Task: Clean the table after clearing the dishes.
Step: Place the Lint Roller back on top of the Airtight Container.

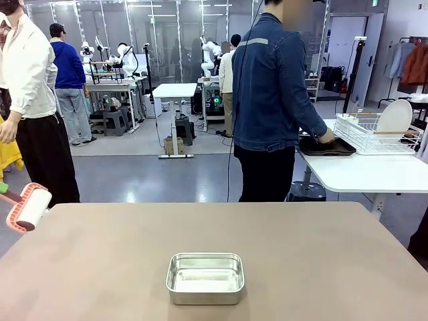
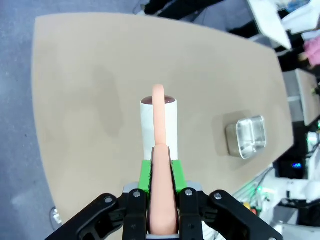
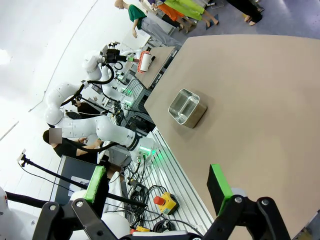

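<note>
Nearest you, the steel pan (image 1: 204, 277) sits on the table (image 1: 301, 254), roughly centred side to side and close to the robot's edge. The top is otherwise bare, so the dishes look cleared and wiping is, in my judgement, the step in hand. Your left gripper (image 2: 161, 167) is clenched on the pink handle of a lint roller (image 2: 158, 127). In the left wrist view the handle runs straight out along the fingers and the white drum lies in line with it, hanging above the table's left part. The front view puts the roller (image 1: 28, 207) just off the table's far-left corner, raised and not touching the top. So the surface to clean lies below and to the right of the roller, and the pan stands well apart from it toward the middle. The left arm is plainly the one placed to work. The right gripper (image 3: 157, 187) is released, jaws wide, holding nothing, hovering high off the table's right side. The right wrist view shows what the front view cannot: the whole left arm with the roller (image 3: 145, 61) beyond the pan (image 3: 187, 107). Only the front view shows the far side, where a person (image 1: 271, 100) stands with back turned, setting a dark tray (image 1: 326, 147) by the wire rack (image 1: 378, 134) on a white table (image 1: 361, 174).
</note>
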Controlling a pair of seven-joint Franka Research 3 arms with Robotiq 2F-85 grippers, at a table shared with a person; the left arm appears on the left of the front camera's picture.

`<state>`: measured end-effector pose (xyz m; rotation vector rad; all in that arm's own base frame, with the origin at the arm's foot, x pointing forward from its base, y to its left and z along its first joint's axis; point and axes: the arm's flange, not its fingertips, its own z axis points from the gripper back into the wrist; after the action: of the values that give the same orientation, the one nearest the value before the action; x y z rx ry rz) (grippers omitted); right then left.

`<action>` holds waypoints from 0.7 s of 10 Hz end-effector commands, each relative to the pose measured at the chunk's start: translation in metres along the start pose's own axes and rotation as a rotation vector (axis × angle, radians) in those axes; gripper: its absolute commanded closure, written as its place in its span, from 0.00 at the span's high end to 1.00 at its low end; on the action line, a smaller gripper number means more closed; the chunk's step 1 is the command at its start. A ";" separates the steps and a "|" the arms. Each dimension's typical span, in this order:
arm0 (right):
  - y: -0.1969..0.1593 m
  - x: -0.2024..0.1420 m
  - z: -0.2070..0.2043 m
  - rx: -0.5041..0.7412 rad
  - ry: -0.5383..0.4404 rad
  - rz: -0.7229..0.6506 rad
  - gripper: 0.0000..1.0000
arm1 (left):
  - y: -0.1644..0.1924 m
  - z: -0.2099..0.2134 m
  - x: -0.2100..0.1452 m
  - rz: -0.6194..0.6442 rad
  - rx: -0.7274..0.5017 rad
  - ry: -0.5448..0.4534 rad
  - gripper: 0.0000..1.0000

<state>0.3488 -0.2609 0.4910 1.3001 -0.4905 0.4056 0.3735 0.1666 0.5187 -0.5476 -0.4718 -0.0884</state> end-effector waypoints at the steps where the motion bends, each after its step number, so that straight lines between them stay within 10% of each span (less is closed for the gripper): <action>1: 0.002 -0.002 0.000 0.002 0.008 0.020 1.00 | -0.056 -0.021 0.021 -0.214 -0.018 0.081 0.20; 7: 0.002 -0.002 0.000 0.002 0.008 0.020 1.00 | -0.321 -0.175 0.048 -0.893 -0.143 0.475 0.20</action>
<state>0.3489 -0.2609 0.4907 1.3004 -0.4901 0.4053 0.3970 -0.1939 0.5616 -0.4573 -0.2614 -0.9889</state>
